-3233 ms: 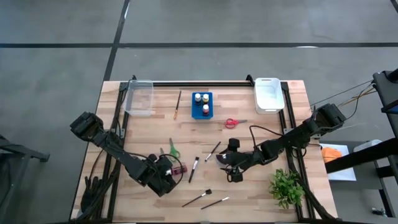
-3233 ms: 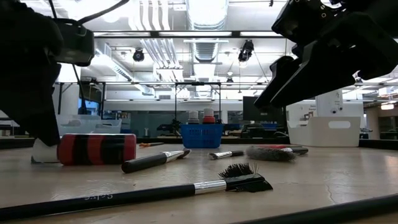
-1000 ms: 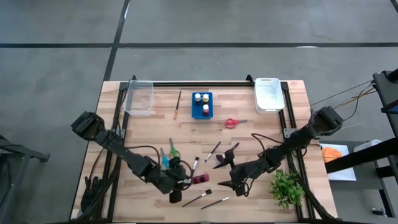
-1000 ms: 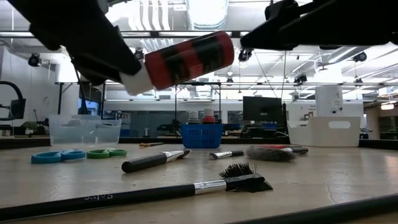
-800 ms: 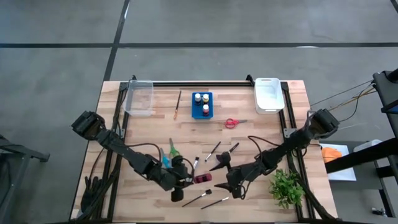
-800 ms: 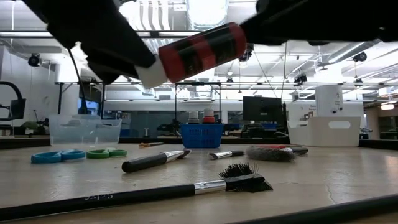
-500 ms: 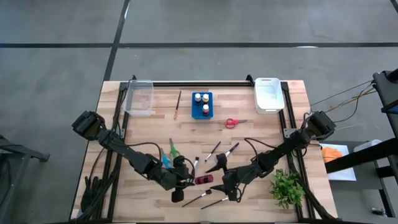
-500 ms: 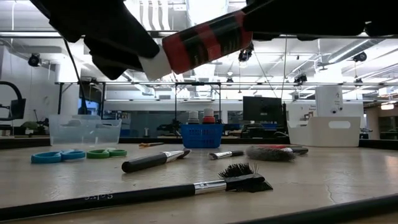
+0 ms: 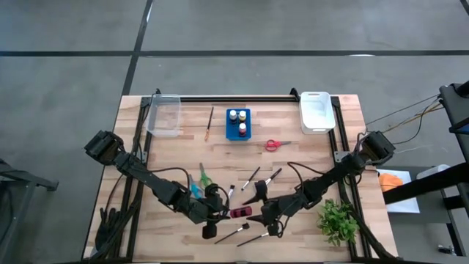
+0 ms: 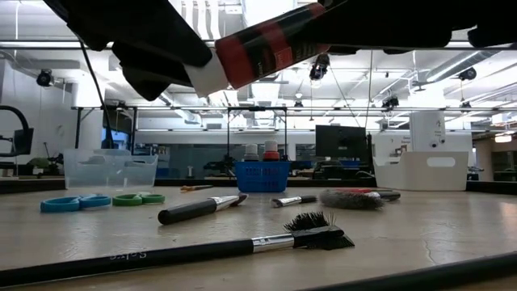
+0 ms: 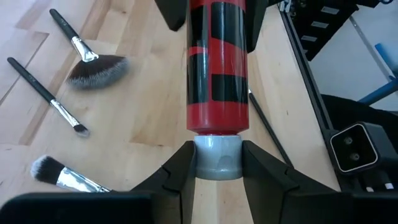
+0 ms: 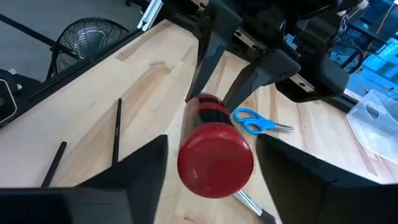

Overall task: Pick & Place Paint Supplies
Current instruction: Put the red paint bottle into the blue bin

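We find the red-and-black paint bottle held clear of the table, above its near half a little toward the near edge, with its length roughly level and tilted slightly. The left gripper pinches the pale cap end between its two fingers, which leaves the red body free; we judge this a deliberate presentation for a hand-over. The right gripper sits around the opposite, red end, one finger on either side of the body. Its jaws stand spread with a gap visible on both sides, so we record it as not yet gripping. The bottle thus lies between the right fingers while only the left ones carry it.

Beneath and just toward the near edge lie two thin dark brushes. Further in, at mid-table, are more brushes, the blue scissors and the green scissors. Beyond them the red scissors lie toward the far right. Along the far edge stand a clear bin at the left corner, a blue bottle holder in the middle and a white bin toward the right corner
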Controlling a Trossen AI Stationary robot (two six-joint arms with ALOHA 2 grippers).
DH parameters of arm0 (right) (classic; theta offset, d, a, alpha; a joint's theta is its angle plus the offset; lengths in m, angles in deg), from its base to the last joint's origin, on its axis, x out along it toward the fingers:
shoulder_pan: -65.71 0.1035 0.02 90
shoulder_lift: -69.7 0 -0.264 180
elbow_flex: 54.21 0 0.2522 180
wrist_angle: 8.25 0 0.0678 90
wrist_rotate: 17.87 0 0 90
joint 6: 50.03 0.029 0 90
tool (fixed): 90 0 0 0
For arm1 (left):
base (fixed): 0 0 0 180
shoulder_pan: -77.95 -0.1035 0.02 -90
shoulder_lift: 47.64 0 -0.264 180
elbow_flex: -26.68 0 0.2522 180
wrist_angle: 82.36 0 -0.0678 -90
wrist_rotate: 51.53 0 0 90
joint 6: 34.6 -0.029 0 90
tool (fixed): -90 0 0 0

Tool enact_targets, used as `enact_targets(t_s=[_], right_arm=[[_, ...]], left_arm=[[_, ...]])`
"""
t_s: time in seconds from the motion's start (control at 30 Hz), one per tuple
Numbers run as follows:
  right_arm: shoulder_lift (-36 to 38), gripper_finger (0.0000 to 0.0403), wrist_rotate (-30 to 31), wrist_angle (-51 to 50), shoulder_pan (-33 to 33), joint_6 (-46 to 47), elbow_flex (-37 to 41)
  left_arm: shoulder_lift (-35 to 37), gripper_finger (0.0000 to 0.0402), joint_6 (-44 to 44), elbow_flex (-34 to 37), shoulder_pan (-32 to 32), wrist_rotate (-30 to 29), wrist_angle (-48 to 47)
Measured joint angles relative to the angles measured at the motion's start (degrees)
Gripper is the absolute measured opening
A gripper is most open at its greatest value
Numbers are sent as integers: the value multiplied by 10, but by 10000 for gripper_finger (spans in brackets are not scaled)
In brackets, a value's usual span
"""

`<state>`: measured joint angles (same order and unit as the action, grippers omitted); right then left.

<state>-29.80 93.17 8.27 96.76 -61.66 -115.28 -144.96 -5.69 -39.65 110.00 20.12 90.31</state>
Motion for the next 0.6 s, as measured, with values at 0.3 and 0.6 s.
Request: enact_targets(t_s=[0.3,0.6], right_arm=[[0,139,0,0,1,-7,0],[0,129,0,0,1,-8,1]], left_arm=[[0,115,-5,0,0,1,0],[0,217,-28,1,0,0,-21]])
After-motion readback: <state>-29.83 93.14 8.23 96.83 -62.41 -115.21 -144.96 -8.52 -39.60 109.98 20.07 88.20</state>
